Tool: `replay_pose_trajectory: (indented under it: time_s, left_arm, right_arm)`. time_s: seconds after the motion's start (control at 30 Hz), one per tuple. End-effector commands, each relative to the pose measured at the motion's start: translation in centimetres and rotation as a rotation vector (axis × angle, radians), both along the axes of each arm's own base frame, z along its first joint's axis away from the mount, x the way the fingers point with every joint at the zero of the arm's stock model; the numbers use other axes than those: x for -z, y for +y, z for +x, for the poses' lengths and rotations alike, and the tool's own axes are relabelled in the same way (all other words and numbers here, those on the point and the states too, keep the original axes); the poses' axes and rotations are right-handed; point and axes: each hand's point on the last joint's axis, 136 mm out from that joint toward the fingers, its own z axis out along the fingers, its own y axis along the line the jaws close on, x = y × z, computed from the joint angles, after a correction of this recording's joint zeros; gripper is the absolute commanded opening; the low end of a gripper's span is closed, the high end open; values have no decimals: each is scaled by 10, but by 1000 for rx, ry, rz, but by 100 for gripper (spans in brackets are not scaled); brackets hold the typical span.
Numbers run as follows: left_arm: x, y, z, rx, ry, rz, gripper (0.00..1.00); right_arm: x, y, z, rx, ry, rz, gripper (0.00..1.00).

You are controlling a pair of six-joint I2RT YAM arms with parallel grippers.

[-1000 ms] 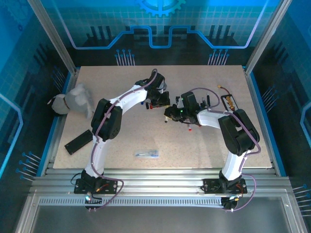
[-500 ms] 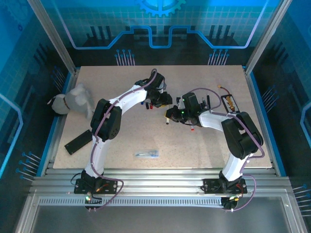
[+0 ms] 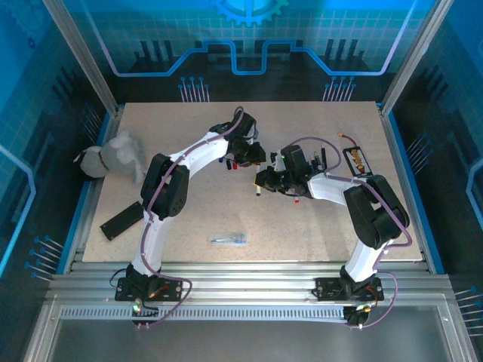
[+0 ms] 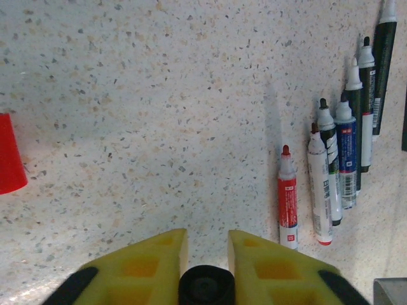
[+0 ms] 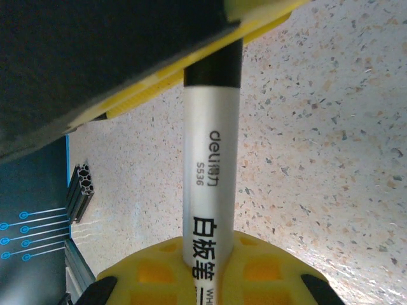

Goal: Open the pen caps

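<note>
Two arms bend inward over the middle of the desk (image 3: 317,226), wrists nearly meeting. The right end effector (image 5: 203,248) is clamped on a pen (image 5: 210,159) with a white printed barrel that runs straight away from its wrist camera. The pen's black end slips behind a yellow finger (image 5: 152,82), and a dark mass blocks that view's top left. The left end effector (image 4: 206,238) has its fingers a little apart, with a black cap (image 4: 205,287) seen end-on between them at the bottom edge; whether they press on it I cannot tell. From above, both sets of tips are too small and dark to read. Some seven pens (image 4: 345,159) lie side by side on the desk just beyond the left fingers, nibs bare, the outermost cut off by the frame. A red piece (image 4: 9,155) is cropped at the opposite edge. Well apart from the arms lie a pale cloth bundle (image 3: 113,154), a black slab (image 3: 122,219) and a clear wrapper (image 3: 228,238).
</note>
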Motion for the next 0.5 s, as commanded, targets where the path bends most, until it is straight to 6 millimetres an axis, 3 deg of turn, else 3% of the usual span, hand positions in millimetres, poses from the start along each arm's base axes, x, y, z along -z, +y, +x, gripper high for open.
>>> replay_pose_trajectory:
  time_s: [0.0,0.13,0.3,0.47]
  left_arm:
    - [-11,-5,3,1,-16,-11,14]
    - [-10,-5,3,5,-15,-11,0]
    - [-12,2,11,-22,-45,31,0]
    - [-31,11,46,-60,-113,83,0]
  right_arm:
    - [-6,8,-7,-49,-12,15,0]
    - [-6,10,-7,-48,-10,25,0]
    - [-4,16,-16,-78,4,38,0]
    - [-4,38,-61,-241,20,37,0]
